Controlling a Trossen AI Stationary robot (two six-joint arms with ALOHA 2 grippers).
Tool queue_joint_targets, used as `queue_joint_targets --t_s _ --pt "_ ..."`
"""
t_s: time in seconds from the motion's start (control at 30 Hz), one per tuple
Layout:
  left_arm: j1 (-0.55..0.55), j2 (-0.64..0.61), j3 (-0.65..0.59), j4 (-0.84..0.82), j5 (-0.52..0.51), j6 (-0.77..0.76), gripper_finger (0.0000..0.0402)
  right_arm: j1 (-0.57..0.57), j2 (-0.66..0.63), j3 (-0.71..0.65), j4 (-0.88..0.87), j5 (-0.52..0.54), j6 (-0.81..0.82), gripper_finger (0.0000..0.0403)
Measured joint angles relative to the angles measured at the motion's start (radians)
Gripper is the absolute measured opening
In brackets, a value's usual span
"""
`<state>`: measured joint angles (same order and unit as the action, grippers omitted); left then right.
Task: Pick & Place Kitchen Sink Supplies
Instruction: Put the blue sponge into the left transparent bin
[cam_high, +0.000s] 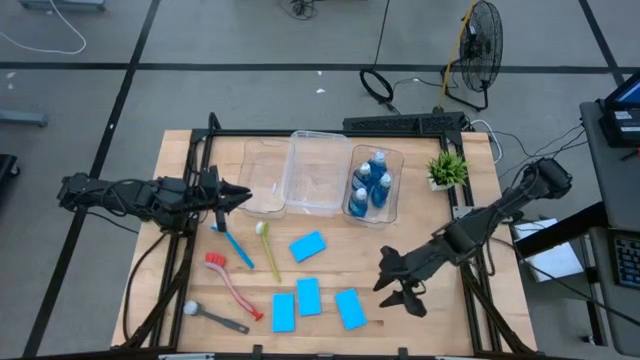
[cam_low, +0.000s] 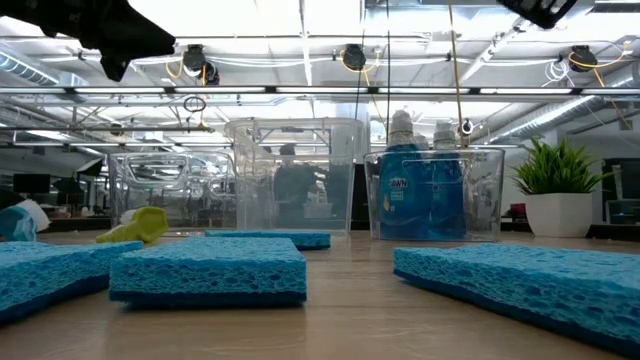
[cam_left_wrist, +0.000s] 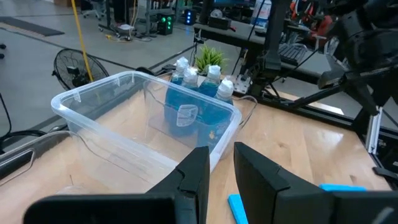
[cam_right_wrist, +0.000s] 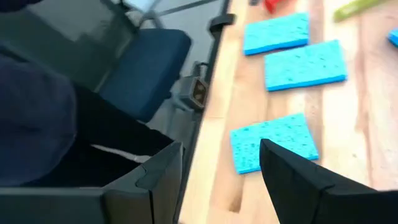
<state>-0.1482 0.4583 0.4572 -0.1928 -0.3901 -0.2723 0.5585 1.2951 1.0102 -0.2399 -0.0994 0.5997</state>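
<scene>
Hovering at the centre left of the high view, the left gripper (cam_high: 243, 193) has its fingers slightly parted around nothing, above the blue brush (cam_high: 233, 243). The right gripper (cam_high: 392, 282), lower right, is open and empty beside a sponge (cam_high: 350, 308). Four bottles (cam_high: 370, 186) stand in the right-hand bin (cam_high: 397, 160); the other sponges and brushes lie on the table (cam_high: 470, 330).

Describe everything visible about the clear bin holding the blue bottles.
The clear bin is a transparent plastic tub with a rolled rim, standing upright at the table's far side. It is the rightmost of three bins in a row, with the potted plant to its right. Four blue-liquid bottles with pale caps stand upright inside, partly filling it. No gripper touches it.
</scene>
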Motion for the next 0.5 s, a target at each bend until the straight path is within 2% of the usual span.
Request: queue_joint_targets --t_s 0.5 --pt "0.000 0.000 0.000 -0.080 0.025 0.007 0.0077 -0.054 0.232 0.014 0.008 -0.005 0.284 0.0198"
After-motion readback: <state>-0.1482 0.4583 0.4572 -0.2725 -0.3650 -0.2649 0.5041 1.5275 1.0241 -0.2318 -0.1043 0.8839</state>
